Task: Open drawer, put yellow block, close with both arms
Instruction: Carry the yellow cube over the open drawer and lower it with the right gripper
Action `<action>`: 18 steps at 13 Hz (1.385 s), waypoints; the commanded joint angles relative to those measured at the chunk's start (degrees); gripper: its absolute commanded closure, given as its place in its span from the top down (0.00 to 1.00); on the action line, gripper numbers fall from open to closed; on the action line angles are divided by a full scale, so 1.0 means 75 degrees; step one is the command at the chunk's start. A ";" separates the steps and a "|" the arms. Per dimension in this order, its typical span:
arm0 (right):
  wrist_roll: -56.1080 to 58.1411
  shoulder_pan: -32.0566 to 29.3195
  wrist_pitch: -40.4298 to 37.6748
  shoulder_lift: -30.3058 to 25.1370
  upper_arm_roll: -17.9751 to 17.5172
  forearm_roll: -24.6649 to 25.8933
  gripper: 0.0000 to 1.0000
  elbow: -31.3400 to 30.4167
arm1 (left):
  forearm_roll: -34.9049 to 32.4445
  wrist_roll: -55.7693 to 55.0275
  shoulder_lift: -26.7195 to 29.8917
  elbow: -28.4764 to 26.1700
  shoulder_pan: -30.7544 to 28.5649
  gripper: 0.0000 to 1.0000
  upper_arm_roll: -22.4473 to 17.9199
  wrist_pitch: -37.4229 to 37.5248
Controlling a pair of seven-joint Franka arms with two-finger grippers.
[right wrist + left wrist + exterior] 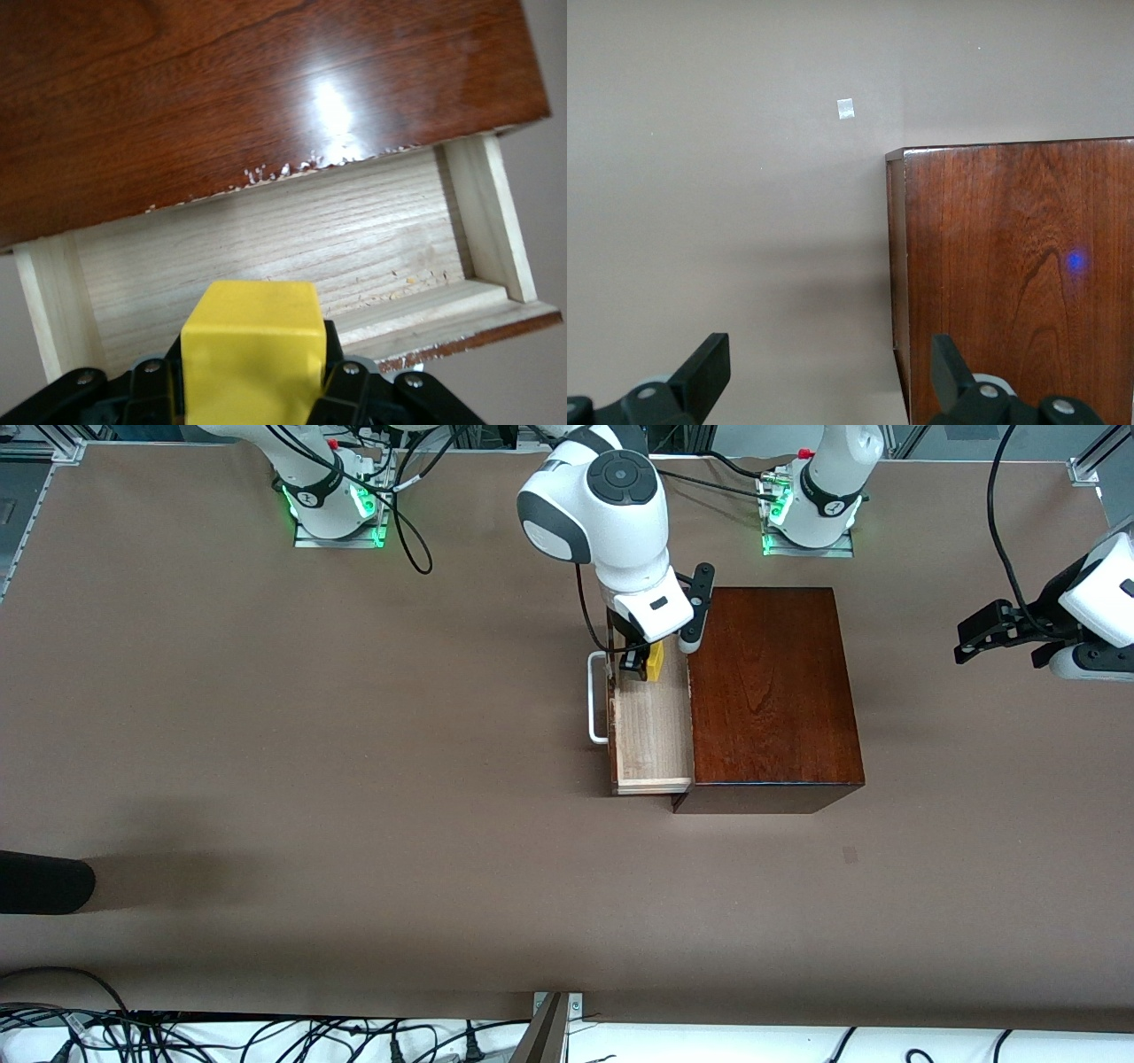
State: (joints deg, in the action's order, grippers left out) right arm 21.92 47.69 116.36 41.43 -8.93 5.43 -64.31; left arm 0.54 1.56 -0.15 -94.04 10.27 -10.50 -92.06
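Note:
The dark mahogany box (771, 691) stands mid-table with its drawer (651, 731) pulled out toward the right arm's end, white loop handle (595, 695) in front. My right gripper (640, 662) is shut on the yellow block (655, 661) and holds it over the open tray, at the end nearer the robots' bases. In the right wrist view the block (252, 341) sits between the fingers above the pale tray floor (266, 239). My left gripper (970, 638) is open and empty, hovering over the table beside the box toward the left arm's end; its wrist view shows the box (1019, 266).
A black rounded object (44, 881) juts in at the table edge toward the right arm's end. A small pale mark (850, 855) lies on the brown table nearer the front camera than the box. Cables run along the front edge.

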 commanded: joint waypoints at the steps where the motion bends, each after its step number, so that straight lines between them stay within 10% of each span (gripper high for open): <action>1: 0.0416 0.0098 -0.0164 0.0288 0.0065 0.0120 0.09 0.0313 | 0.0139 0.0074 -0.0027 0.0094 -0.0081 1.00 0.0006 0.0075; 18: 0.1847 0.0204 0.0492 0.1097 0.0077 0.0694 0.09 0.0313 | 0.0104 0.0062 -0.0203 0.0434 -0.0081 1.00 0.0005 0.0087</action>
State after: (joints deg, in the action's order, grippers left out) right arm 34.77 48.62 119.43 47.92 -8.72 9.46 -64.27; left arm 0.54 1.55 -0.66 -92.76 10.22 -10.54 -92.15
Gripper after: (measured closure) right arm 0.445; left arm 0.000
